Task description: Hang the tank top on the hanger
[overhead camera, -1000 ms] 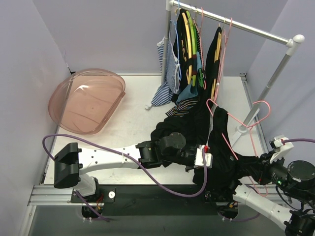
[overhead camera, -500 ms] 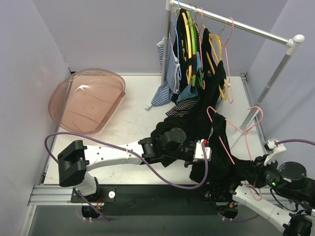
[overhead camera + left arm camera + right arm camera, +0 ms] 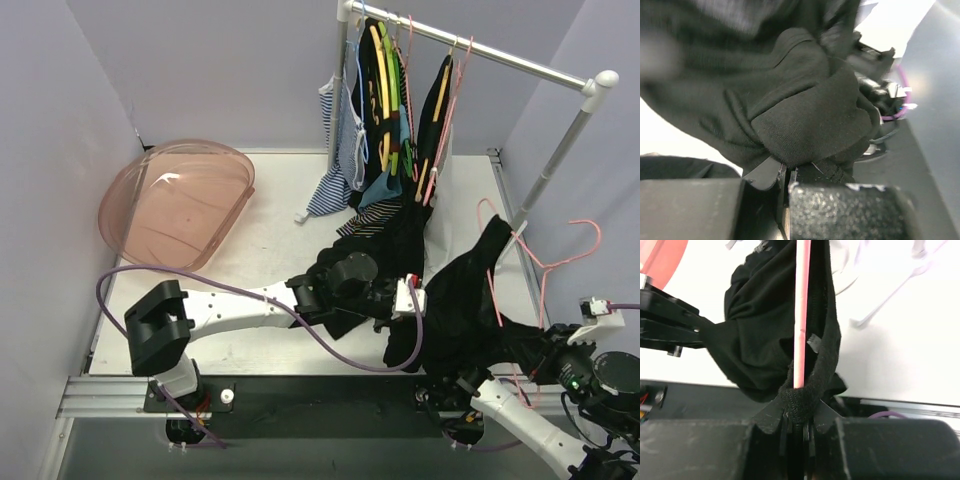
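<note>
The black tank top (image 3: 465, 290) is stretched in the air between my two grippers. My left gripper (image 3: 402, 318) is shut on a bunched fold of it, which fills the left wrist view (image 3: 805, 125). My right gripper (image 3: 532, 350) is shut on the thin pink hanger (image 3: 543, 270) together with a black strap. In the right wrist view the pink rod (image 3: 801, 315) rises straight from the jaws, with the strap (image 3: 827, 355) looped round it and the tank top's body (image 3: 760, 330) hanging to the left. The hanger's hook points right, near the rack's upright.
A clothes rack (image 3: 480, 48) at the back right holds yellow and green hangers, a blue-and-white striped top (image 3: 338, 160) and dark garments. A larger black garment (image 3: 390, 240) lies heaped under my left wrist. A pink translucent basin (image 3: 180, 205) sits at the back left.
My right gripper has pulled the hanger and strap to the right and nearer, drawing the tank top out. The hook swung right. My left gripper moved a little down and toward the back. A hanging garment swung on the rack.
</note>
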